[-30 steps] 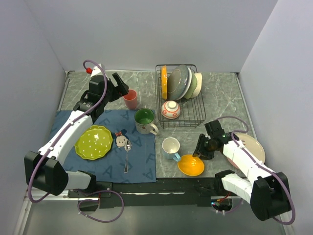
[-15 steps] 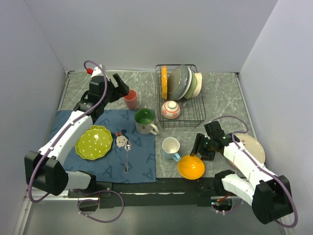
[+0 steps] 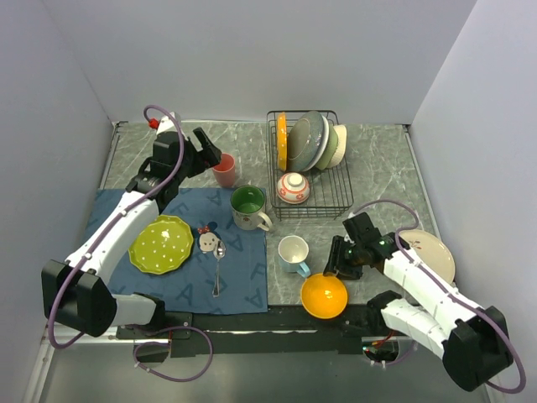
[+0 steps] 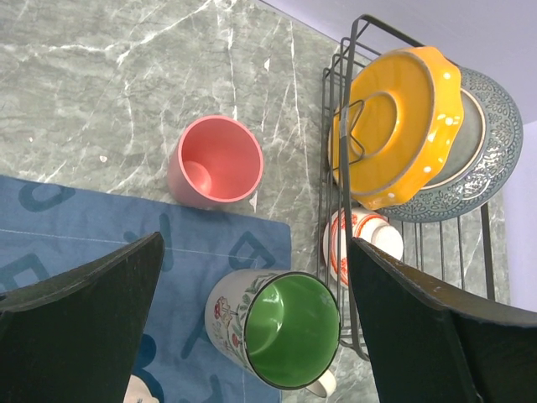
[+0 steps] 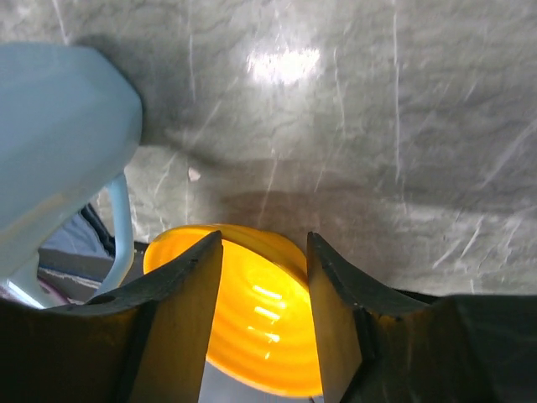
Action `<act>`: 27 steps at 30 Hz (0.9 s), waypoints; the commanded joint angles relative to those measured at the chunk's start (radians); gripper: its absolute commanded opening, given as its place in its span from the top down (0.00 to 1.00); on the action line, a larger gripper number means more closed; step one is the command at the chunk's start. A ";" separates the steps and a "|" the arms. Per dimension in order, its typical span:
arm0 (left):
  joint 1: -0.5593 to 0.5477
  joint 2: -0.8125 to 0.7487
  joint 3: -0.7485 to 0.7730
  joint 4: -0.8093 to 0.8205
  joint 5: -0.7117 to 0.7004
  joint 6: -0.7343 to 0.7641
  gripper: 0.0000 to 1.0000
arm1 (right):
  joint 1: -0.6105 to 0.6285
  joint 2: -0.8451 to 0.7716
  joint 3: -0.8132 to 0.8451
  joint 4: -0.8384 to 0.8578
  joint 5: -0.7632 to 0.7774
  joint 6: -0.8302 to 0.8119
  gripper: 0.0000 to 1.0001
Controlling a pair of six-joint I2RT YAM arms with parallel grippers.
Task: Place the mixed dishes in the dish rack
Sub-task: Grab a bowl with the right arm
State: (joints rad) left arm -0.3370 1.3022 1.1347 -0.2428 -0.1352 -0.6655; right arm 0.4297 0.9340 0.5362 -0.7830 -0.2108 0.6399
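Straddling the round orange bowl [image 3: 324, 297] on the grey marble table [image 3: 382, 168], at its near edge, right gripper [image 3: 335, 269]: hold unclear; left gripper [image 4: 253, 245] gapes wide.

From high above and behind the two arm bases, fixed, facing down and forward over the whole table [image 3: 377, 168]: near edge at the bottom, far wall at the top, with both arms, the dish rack [image 3: 334, 191] and the blue mat [image 3: 247, 277] all inside, from well off. From the left wrist, at the far left, steeply down and fairly close between the fingers [image 4: 80, 319] of the left gripper [image 4: 256, 242]: pink cup [image 4: 214, 161], green-lined mug [image 4: 281, 332] and the rack's left end, all shared with the overhead view. From the right wrist, low at the near right and very close between the fingers [image 5: 176, 327] of the right gripper [image 5: 264, 237]: orange bowl [image 5: 260, 327] and pale mug [image 5: 59, 134], likewise shared.
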 commanded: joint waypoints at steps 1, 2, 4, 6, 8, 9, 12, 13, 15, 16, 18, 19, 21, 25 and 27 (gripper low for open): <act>0.003 -0.031 -0.004 0.048 0.006 0.017 0.03 | 0.023 -0.050 -0.012 -0.071 0.013 0.037 0.49; 0.003 -0.029 -0.004 0.048 0.008 0.015 0.03 | 0.023 -0.060 -0.012 -0.078 0.008 0.035 0.49; 0.003 -0.027 -0.006 0.050 0.013 0.015 0.03 | 0.024 -0.083 -0.013 -0.091 0.008 0.035 0.47; 0.003 -0.027 -0.009 0.051 0.013 0.015 0.03 | 0.029 -0.104 -0.016 -0.093 -0.012 0.027 0.45; 0.003 -0.027 -0.010 0.053 0.016 0.014 0.03 | 0.032 -0.119 -0.018 -0.094 -0.024 0.023 0.39; 0.003 -0.027 -0.010 0.053 0.016 0.014 0.03 | 0.034 -0.135 -0.018 -0.094 -0.035 0.021 0.37; 0.003 -0.029 -0.012 0.054 0.017 0.012 0.03 | 0.041 -0.164 -0.031 -0.085 -0.055 0.017 0.33; 0.001 -0.029 -0.012 0.056 0.017 0.012 0.03 | 0.038 -0.166 -0.038 -0.084 -0.061 0.021 0.34; 0.003 -0.027 -0.012 0.054 0.019 0.012 0.03 | 0.041 -0.166 -0.056 -0.085 -0.061 0.032 0.36; 0.003 -0.027 -0.012 0.054 0.020 0.012 0.03 | 0.046 -0.162 -0.065 -0.085 -0.056 0.038 0.37; 0.003 -0.027 -0.013 0.056 0.020 0.012 0.03 | 0.046 -0.152 -0.085 -0.091 -0.045 0.049 0.40; 0.003 -0.026 -0.013 0.056 0.020 0.012 0.03 | 0.055 -0.149 -0.085 -0.091 -0.044 0.053 0.41; 0.003 -0.027 -0.015 0.059 0.023 0.012 0.03 | 0.066 -0.152 -0.081 -0.099 -0.019 0.064 0.42; 0.003 -0.027 -0.016 0.059 0.022 0.010 0.03 | 0.078 -0.149 -0.076 -0.098 0.001 0.072 0.49; 0.003 -0.027 -0.018 0.059 0.022 0.012 0.03 | 0.081 -0.138 -0.073 -0.101 0.013 0.075 0.53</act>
State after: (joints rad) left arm -0.3370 1.3022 1.1255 -0.2237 -0.1276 -0.6655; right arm 0.4984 0.7883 0.4507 -0.8700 -0.2390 0.6907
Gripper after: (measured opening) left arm 0.969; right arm 0.502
